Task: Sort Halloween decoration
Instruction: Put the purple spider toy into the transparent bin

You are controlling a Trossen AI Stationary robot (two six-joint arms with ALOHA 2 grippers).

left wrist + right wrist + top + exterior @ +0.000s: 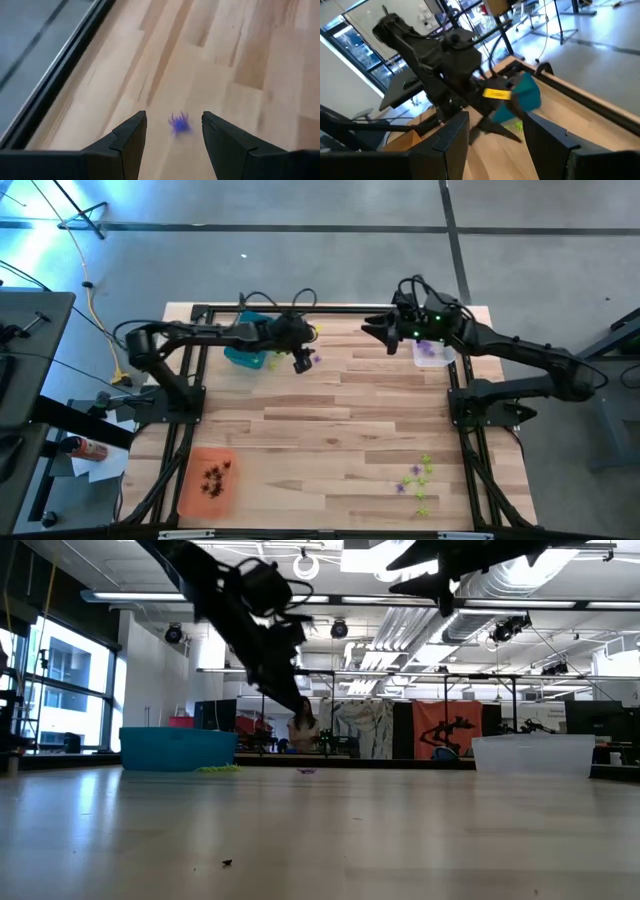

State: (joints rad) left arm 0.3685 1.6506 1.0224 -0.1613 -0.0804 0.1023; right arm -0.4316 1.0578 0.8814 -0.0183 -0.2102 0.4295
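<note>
My left gripper is open and hovers above the table near its far edge. One purple trinket lies on the wood below, between the two fingers in the left wrist view; they do not touch it. My right gripper is open and raised, beside the clear tray, which holds purple trinkets. The teal tray stands left of my left gripper, with lime green trinkets beside it. Dark trinkets lie in the orange tray.
A loose cluster of lime green and purple trinkets lies on the table near its right near corner. A black frame runs along the table's far edge and down both sides. The table's middle is bare wood.
</note>
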